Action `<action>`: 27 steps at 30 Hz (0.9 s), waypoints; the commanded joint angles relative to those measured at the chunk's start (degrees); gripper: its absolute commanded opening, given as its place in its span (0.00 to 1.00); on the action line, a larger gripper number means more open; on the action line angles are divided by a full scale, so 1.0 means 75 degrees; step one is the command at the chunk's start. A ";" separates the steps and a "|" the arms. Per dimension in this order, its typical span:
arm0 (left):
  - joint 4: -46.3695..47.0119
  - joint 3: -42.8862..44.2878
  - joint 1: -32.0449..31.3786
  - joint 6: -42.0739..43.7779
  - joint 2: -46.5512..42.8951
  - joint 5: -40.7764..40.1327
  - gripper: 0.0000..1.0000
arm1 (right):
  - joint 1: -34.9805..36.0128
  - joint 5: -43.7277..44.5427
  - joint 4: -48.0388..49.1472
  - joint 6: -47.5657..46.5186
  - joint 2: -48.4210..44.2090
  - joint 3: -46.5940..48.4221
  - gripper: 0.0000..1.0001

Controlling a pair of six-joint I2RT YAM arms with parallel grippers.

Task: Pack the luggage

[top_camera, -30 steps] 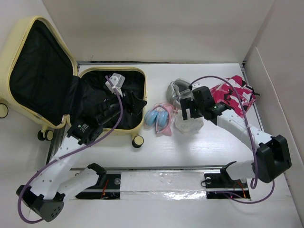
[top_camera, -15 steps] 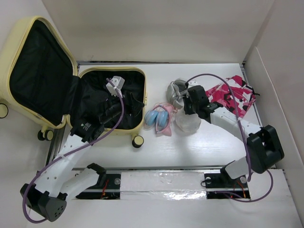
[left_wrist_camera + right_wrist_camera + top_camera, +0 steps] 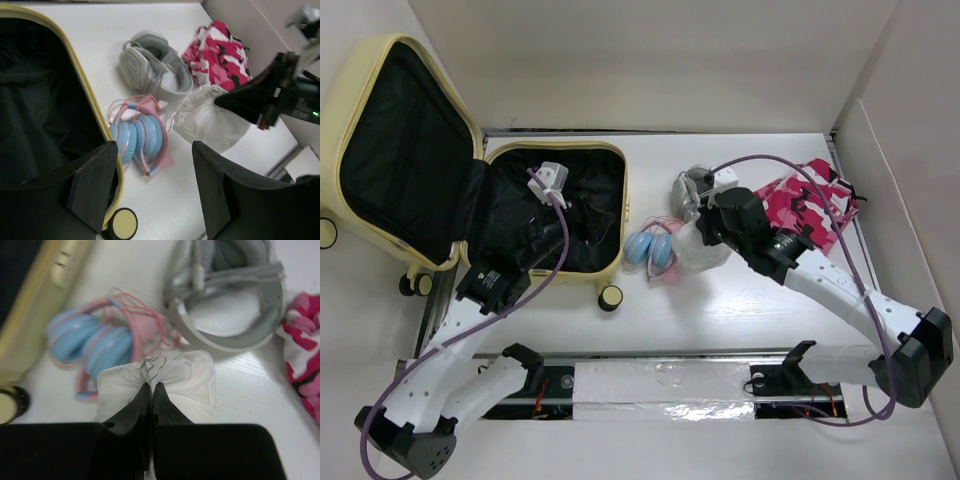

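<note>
- Far left: the luggage (image 3: 623, 215) lies open on the left part of the table (image 3: 740, 300). Its lid (image 3: 395, 150) is propped up and leans away to the left, black lining on show. The base shell (image 3: 555, 148) lies flat with its mouth facing up.
- A caster wheel (image 3: 610, 297) sits at the shell's near right corner, so the wheeled end points toward the arms. From that I read the long axis as running near to far, with the hinge along the shell's left edge.
- The left claw (image 3: 154, 165) hovers over the base shell, just inside its right rim. Its fingers are spread with nothing between them. This is the arm nearer the case, but it is empty-handed.
- Just right of that rim, the blue-and-pink headphones (image 3: 655, 252) lie on the table, between the case and the bag.
- Now the action: the right claw (image 3: 151, 387) has its jaws pinched tight on a fold at the top of the white bag (image 3: 165, 372). The bag sits just beside the blue-and-pink headphones, on their right.
- The relation that matters: the open shell lies to the left of the right claw, with those headphones in between. As I judge it, the carry has to go left, over them and the yellow rim, then down onto the lining.
- Further right, the grey headphones (image 3: 698, 185) lie just beyond the bag and the pink-and-white cloth (image 3: 815, 205) lies well right. Both are outside the case.
</note>
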 commanded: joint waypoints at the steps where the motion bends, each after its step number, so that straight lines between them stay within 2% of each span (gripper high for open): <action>1: 0.0196 0.0046 -0.0003 -0.0049 -0.0799 -0.1051 0.58 | 0.0450 -0.0431 0.0735 0.0074 -0.0117 0.1113 0.00; 3: 0.0278 -0.0071 -0.0003 -0.0108 -0.1419 -0.1824 0.57 | 0.0685 -0.1038 0.1332 0.0039 0.0547 0.1885 0.00; 4: 0.0313 -0.0106 -0.0003 -0.0120 -0.1620 -0.2119 0.56 | 0.0685 -0.1251 0.1475 0.0050 0.0865 0.1890 0.00; 5: 0.0360 -0.0165 -0.0003 -0.0143 -0.1808 -0.2343 0.55 | 0.0801 -0.1473 0.1581 0.0050 0.1205 0.2679 0.00; 8: 0.0454 -0.0294 -0.0003 -0.0190 -0.2336 -0.2930 0.54 | 0.1036 -0.2013 0.2261 0.0295 0.2692 0.3925 0.00; 9: 0.0466 -0.0306 -0.0003 -0.0190 -0.2395 -0.3024 0.54 | 0.1118 -0.2142 0.2308 0.0505 0.3102 0.4939 0.00; 10: 0.0466 -0.0306 -0.0003 -0.0155 -0.2431 -0.3152 0.54 | 0.1119 -0.2526 0.2378 0.0612 0.3536 0.5425 0.00; 11: 0.0396 -0.0294 -0.0003 -0.0155 -0.2408 -0.3200 0.54 | 0.1119 -0.2600 0.2379 0.0763 0.4282 0.5859 0.06; 12: 0.0349 -0.0259 -0.0003 -0.0155 -0.2373 -0.3223 0.54 | 0.1119 -0.2740 0.2344 0.0939 0.4592 0.6536 0.33; 15: 0.0360 -0.0236 -0.0003 -0.0132 -0.2291 -0.3060 0.54 | 0.1038 -0.3045 0.2296 0.1139 0.4935 0.6743 0.71; 17: 0.0349 -0.0224 -0.0003 -0.0108 -0.2197 -0.2861 0.56 | 0.0956 -0.2872 0.2846 0.1105 0.4550 0.5704 0.81; 18: 0.0337 -0.0201 -0.0003 -0.0097 -0.2162 -0.2802 0.56 | 0.0850 -0.2650 0.2952 0.0954 0.4014 0.5247 0.82; 19: 0.0337 -0.0189 -0.0003 -0.0096 -0.2104 -0.2686 0.56 | 0.0849 -0.2056 0.2999 0.0860 0.3730 0.4314 0.81; 20: 0.0337 -0.0189 -0.0003 -0.0096 -0.2091 -0.2615 0.56 | 0.0629 -0.1574 0.2988 0.0754 0.3484 0.3841 0.74; 21: 0.0337 -0.0177 -0.0003 -0.0096 -0.2080 -0.2556 0.56 | 0.0511 -0.1221 0.2988 0.0591 0.3249 0.3395 0.43; 22: 0.0349 -0.0177 -0.0003 -0.0085 -0.2056 -0.2428 0.56 | 0.0382 -0.0603 0.2849 0.0531 0.2864 0.2578 0.28; 24: 0.0384 -0.0200 -0.0003 -0.0073 -0.2044 -0.2357 0.57 | -0.0085 -0.0200 0.2580 0.0472 0.2592 0.1894 0.03; 26: 0.0384 -0.0212 -0.0003 -0.0073 -0.2033 -0.2345 0.57 | -0.0391 0.0047 0.2531 0.0437 0.2229 0.0924 0.04; 27: 0.0384 -0.0212 -0.0003 -0.0073 -0.2021 -0.2345 0.57 | -0.0613 0.0106 0.2531 0.0379 0.2135 0.0651 0.16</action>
